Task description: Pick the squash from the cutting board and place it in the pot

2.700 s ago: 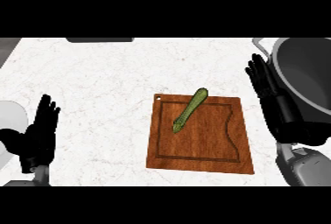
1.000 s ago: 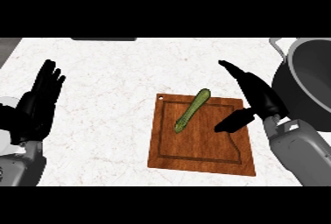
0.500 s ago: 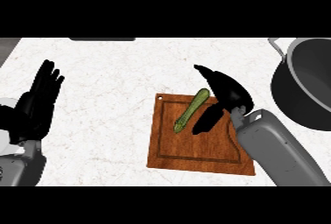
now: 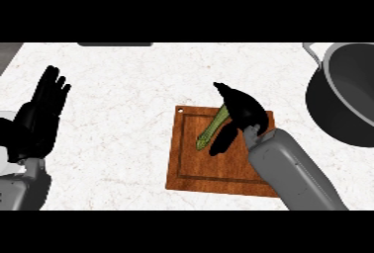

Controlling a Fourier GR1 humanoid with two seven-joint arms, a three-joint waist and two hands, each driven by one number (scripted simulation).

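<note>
- The step in hand is the grasp: the right hand is over the squash, which lies slanted on the cutting board, in its upper part.
- The fingers of this hand arch over the upper end of the squash and the thumb points down just beside its lower part; the hand is not closed round it, so it counts as open.
- To do the step well, the fingers and the thumb should probably come to opposite long sides of the squash, near its middle, because it is long and thin and could turn or tip if it is taken by one end.
- The hand should likely close only when the squash is between thumb and fingers, and lift straight up before it goes to the right.
- The left hand rests open at the left edge, fingers up.
- The pot stands at the right edge, well apart from the board; its dark inside shows nothing in the part that is visible.
</note>
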